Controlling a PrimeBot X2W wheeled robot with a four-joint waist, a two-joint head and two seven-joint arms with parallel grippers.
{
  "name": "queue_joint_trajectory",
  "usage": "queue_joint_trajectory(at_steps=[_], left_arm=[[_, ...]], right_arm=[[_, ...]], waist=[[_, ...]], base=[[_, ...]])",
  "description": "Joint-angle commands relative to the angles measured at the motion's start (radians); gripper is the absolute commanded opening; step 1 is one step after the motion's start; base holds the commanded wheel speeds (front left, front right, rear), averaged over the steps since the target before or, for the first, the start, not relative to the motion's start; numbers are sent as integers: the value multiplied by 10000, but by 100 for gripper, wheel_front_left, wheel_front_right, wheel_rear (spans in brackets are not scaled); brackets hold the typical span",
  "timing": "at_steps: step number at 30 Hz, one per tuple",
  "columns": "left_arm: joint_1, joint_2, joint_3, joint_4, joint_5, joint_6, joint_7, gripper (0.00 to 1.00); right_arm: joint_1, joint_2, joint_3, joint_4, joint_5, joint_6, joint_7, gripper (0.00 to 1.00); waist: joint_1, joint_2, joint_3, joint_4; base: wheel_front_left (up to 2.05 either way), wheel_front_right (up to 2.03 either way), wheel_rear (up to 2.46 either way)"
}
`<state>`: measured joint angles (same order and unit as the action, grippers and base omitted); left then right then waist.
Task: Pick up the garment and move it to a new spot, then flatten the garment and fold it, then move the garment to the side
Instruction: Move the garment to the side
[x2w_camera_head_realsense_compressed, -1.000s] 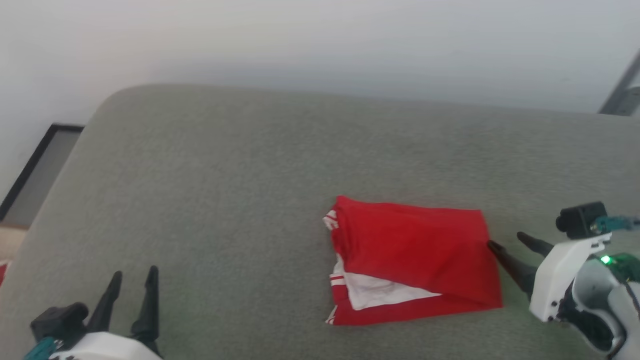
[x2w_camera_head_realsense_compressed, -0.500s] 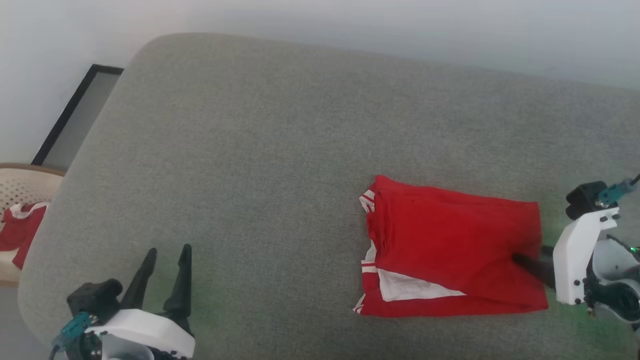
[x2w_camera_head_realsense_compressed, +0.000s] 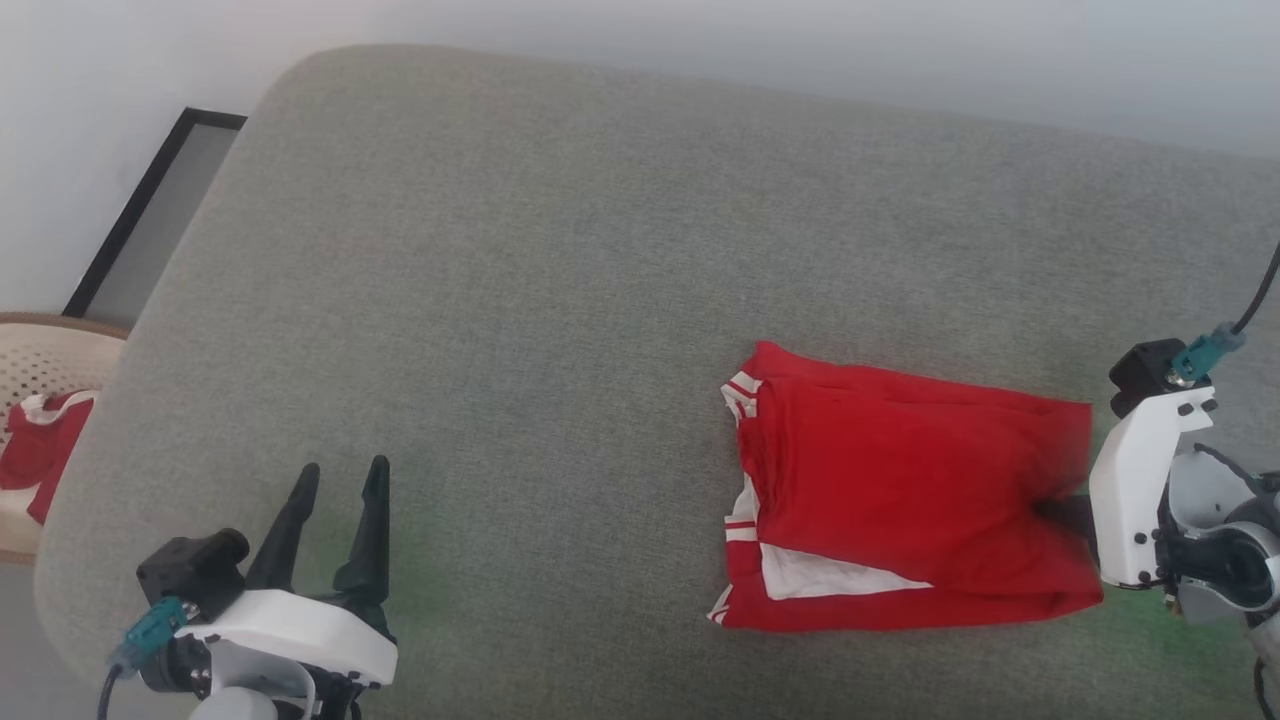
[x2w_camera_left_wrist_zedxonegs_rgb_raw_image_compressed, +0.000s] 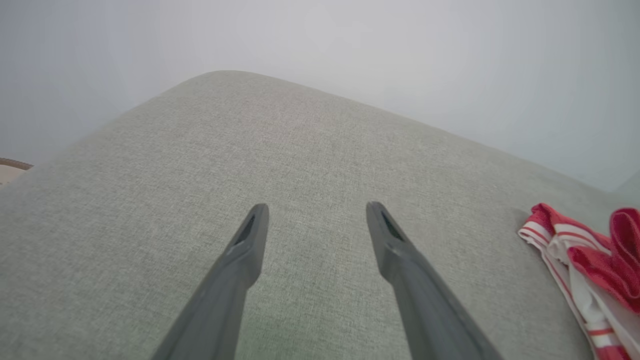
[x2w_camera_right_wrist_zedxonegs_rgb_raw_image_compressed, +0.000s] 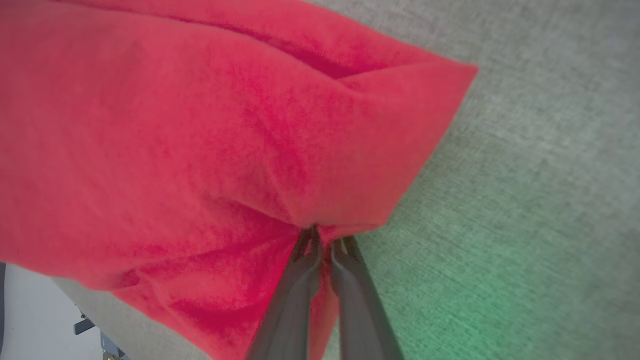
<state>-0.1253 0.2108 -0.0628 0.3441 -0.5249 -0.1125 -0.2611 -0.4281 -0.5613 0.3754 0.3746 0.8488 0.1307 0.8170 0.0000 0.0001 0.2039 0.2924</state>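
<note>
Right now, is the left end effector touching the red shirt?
No, the left end effector stands open over grey cushion, apart from the garment.

Lower left, the left gripper (x2w_camera_head_realsense_compressed: 344, 465) has two long dark tapering fingers (x2w_camera_head_realsense_compressed: 368, 520) on a white plastic shell (x2w_camera_head_realsense_compressed: 290, 640), with a black camera block (x2w_camera_head_realsense_compressed: 190, 570) and teal plug (x2w_camera_head_realsense_compressed: 150, 630). The right gripper's (x2w_camera_right_wrist_zedxonegs_rgb_raw_image_compressed: 325, 239) white shell bears what seem small dark screws (x2w_camera_head_realsense_compressed: 1148, 536).

Grey cushion (x2w_camera_head_realsense_compressed: 520, 300) wide open left of the folded garment (x2w_camera_head_realsense_compressed: 900, 480); basket (x2w_camera_head_realsense_compressed: 40, 400) sits beyond its left edge.
</note>
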Motion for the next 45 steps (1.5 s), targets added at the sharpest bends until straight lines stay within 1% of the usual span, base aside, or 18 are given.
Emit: queue_joint_trajectory(at_steps=[1, 7, 11, 15, 19, 20, 22, 28, 35, 39, 45], left_arm=[[-92, 11, 52, -56, 145, -62, -45, 100], [-364, 136, 47, -157, 224, -112, -44, 100], [-592, 233, -42, -131, 269, -136, -46, 100], [-898, 164, -244, -178, 407, -154, -44, 100], [-1307, 246, -429, -166, 445, -170, -45, 100], [-1307, 246, -429, -166, 445, -170, -45, 100], [-1546, 159, -627, -193, 516, -165, -45, 100], [-2286, 151, -1095, -263, 803, -173, -45, 100], [-3348, 368, -1700, -211, 856, -183, 28, 100], [-3904, 437, -2092, -237, 920, -184, 95, 100], [-4647, 530, -2670, -170, 909, -179, 192, 100]], right_arm=[[206, 177, 44, 39, -73, -1, 137, 0], [-164, -211, -550, -395, -310, -7, 193, 0], [-473, -434, -820, -593, -338, -7, 66, 0], [-929, -779, -1100, -420, -410, -7, -109, 0], [-1474, -1106, -1262, -157, -419, -7, -383, 0], [-1474, -1106, -1262, -157, -419, -7, -383, 0], [-1756, -1345, -1275, -8, -476, -7, -592, 0], [-2644, -1937, -978, 352, -520, -7, -1397, 0], [-3613, -2441, -578, 1104, -599, -7, -2462, 0], [-4132, -2792, -347, 1605, -735, -7, -3256, 0], [-4727, -3279, 117, 2375, -1115, -9, -4588, 0]], waist=[[0, -1, -61, -115], [0, -1, -115, -605], [0, -1, 25, -1095], [0, -1, 232, -1577], [0, -1, 522, -2124], [0, -1, 522, -2124], [0, -1, 689, -2352], [0, -1, 1251, -3141], [0, -1, 1970, -3979], [0, -1, 2384, -4349], [0, -1, 2944, -4684]], base=[[0, 0, 0], [0, 0, 0], [0, 0, 0], [0, 0, 0], [0, 0, 0], [0, 0, 0], [0, 0, 0], [0, 0, 0], [0, 0, 0], [0, 0, 0], [0, 0, 0]])
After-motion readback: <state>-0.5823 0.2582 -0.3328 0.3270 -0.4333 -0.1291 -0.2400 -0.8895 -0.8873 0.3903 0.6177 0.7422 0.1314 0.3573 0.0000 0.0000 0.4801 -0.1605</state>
